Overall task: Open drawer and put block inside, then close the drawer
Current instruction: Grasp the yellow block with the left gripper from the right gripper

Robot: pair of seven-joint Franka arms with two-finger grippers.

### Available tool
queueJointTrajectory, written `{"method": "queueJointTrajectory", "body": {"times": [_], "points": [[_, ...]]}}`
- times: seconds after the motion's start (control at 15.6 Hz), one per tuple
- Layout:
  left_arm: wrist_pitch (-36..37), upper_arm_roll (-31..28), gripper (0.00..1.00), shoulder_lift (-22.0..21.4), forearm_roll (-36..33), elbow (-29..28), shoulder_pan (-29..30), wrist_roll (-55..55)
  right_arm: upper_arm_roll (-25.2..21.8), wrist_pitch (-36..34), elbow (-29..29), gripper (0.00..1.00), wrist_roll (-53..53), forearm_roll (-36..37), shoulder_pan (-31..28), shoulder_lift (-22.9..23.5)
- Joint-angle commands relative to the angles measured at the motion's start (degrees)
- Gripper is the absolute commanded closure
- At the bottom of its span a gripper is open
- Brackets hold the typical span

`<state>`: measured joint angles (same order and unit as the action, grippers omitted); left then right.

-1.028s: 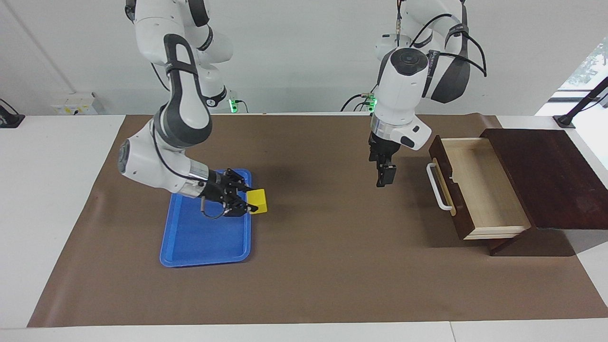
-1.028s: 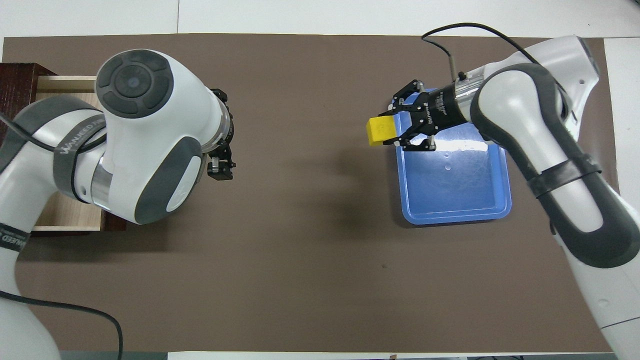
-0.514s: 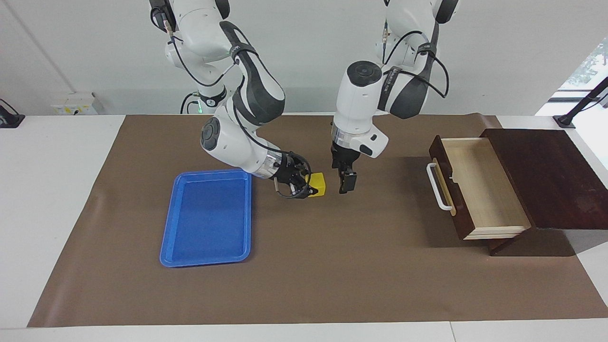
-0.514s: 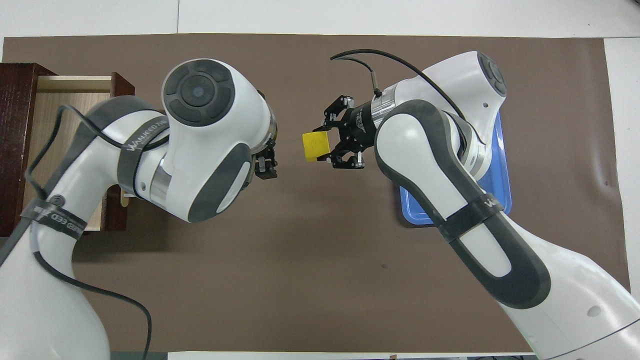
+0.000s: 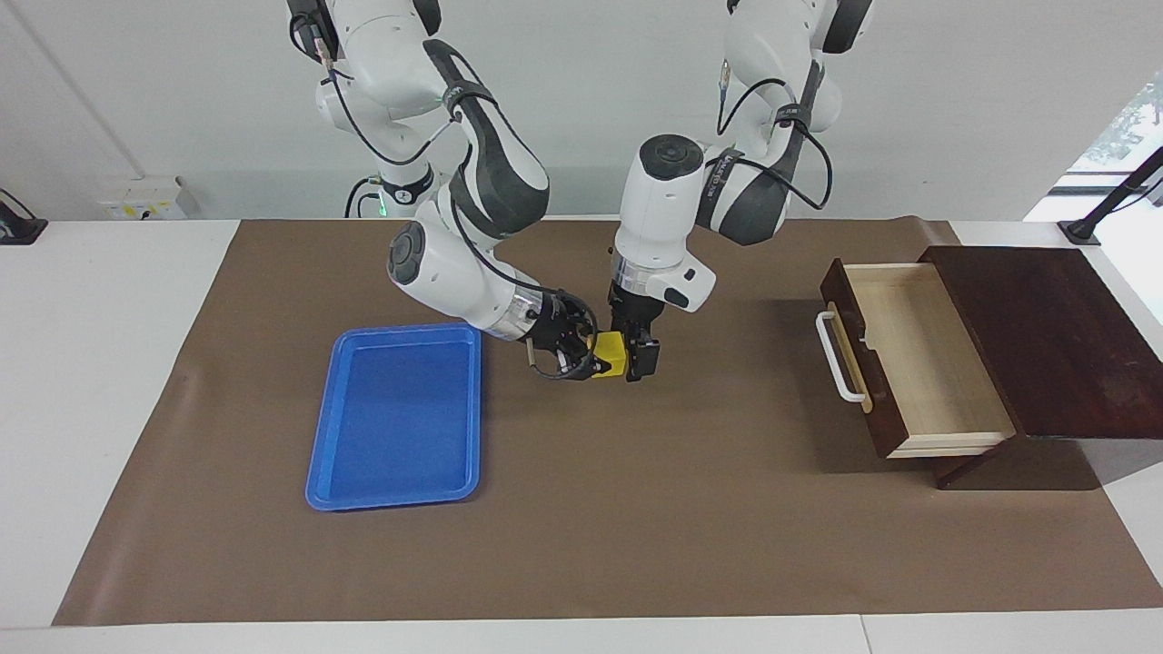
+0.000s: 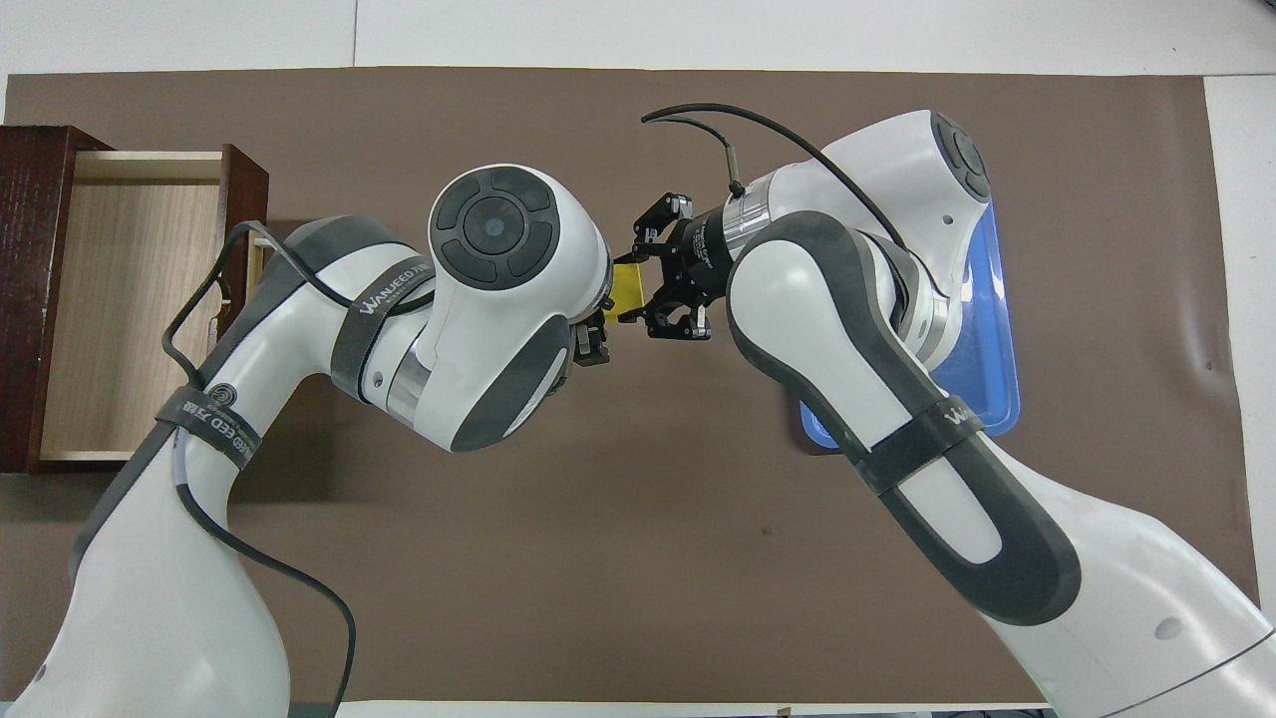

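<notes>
The yellow block [image 5: 612,351] is held above the brown mat, between the blue tray and the drawer. My right gripper [image 5: 593,360] is shut on it from the tray's side. My left gripper [image 5: 639,361] comes down from above and stands right against the block on the drawer's side. In the overhead view the left wrist covers part of the block [image 6: 628,282]; the right gripper [image 6: 640,290] and one tip of the left gripper [image 6: 593,349] show. The dark wooden drawer [image 5: 918,354] stands pulled open at the left arm's end, its pale inside empty, white handle [image 5: 837,358] facing the middle.
The blue tray [image 5: 400,413] lies empty on the mat toward the right arm's end; it also shows in the overhead view [image 6: 982,329]. The dark wooden box [image 5: 1045,336] holds the drawer. The brown mat [image 5: 636,509] covers the table.
My right gripper carried the block from over the tray's corner to the middle of the mat. My left gripper moved from beside the drawer toward the middle and came down against the block.
</notes>
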<state>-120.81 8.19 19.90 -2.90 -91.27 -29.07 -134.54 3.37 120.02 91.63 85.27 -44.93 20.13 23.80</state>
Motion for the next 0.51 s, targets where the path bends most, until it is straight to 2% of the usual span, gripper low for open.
{"method": "queueJointTrajectory", "body": {"times": [0.0, 0.06, 0.19, 0.26, 0.32, 0.45], "points": [[-1.4, -0.8, 0.06, -0.6, 0.3, -1.4, -1.5, -1.5, 0.1, 0.5, -0.6, 1.0, 1.6, 1.2, 0.0, 0.2], [-1.4, -0.8, 0.21, -0.6, 0.3, -1.4, -1.6, -1.5, 0.1, 0.5, -0.6, 1.0, 1.6, 1.1, -0.1, 0.2], [-1.6, -0.8, 0.58, -0.3, 0.2, -1.5, -1.8, -0.8, 0.1, 0.5, -0.6, 1.0, 1.6, 1.1, -0.1, 0.2], [-1.1, -0.8, 0.81, -0.3, 0.2, -1.4, -1.8, -0.6, 0.1, 0.5, -0.7, 1.0, 1.6, 1.0, -0.1, 0.2], [-1.0, -0.8, 1.0, -0.3, 0.1, -1.4, -1.8, -0.5, 0.1, 0.4, -0.7, 1.0, 1.6, 1.0, -0.2, 0.2], [-0.6, -0.8, 1.0, -0.3, 0.2, -1.4, -1.8, 1.5, 0.1, 0.3, -0.7, 1.0, 1.6, 0.9, -0.4, 0.2]]}}
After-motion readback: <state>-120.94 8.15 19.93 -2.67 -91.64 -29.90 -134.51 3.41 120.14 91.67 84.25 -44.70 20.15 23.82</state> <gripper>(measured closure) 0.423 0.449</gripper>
